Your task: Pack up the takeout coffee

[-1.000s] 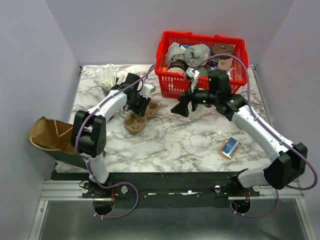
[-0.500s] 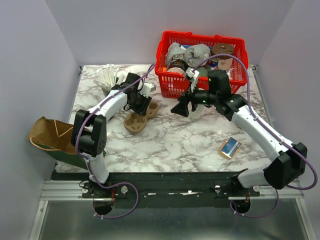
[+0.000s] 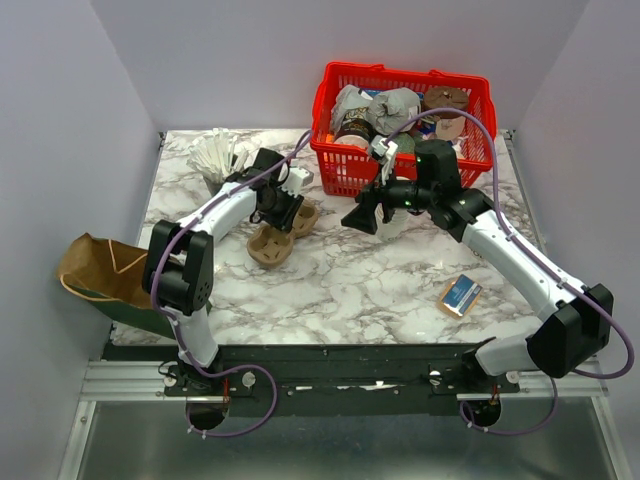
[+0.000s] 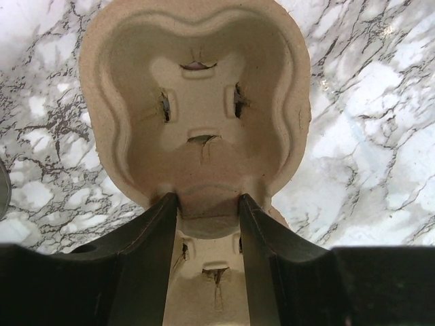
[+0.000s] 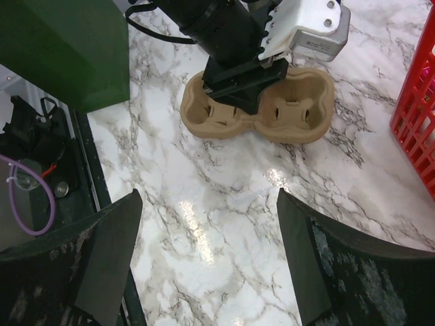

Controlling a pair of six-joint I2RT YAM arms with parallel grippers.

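Note:
A brown moulded-pulp cup carrier (image 3: 270,246) lies on the marble table left of centre. My left gripper (image 3: 279,207) is shut on the carrier's middle ridge. In the left wrist view both fingers (image 4: 146,251) pinch the ridge between two cup wells of the carrier (image 4: 197,122). My right gripper (image 3: 362,218) is open and empty, high over the table in front of the red basket (image 3: 345,170). The right wrist view shows the carrier (image 5: 299,109) with the left gripper (image 5: 238,92) on it. Cups with brown lids (image 3: 446,99) sit in the basket among crumpled grey wrappings.
A paper bag (image 3: 95,268), green outside and brown inside, stands at the left table edge. White paper items (image 3: 215,155) lie at the back left. A blue and orange packet (image 3: 460,295) lies at the front right.
My left gripper has edged slightly right on the carrier. The right arm has hardly moved.

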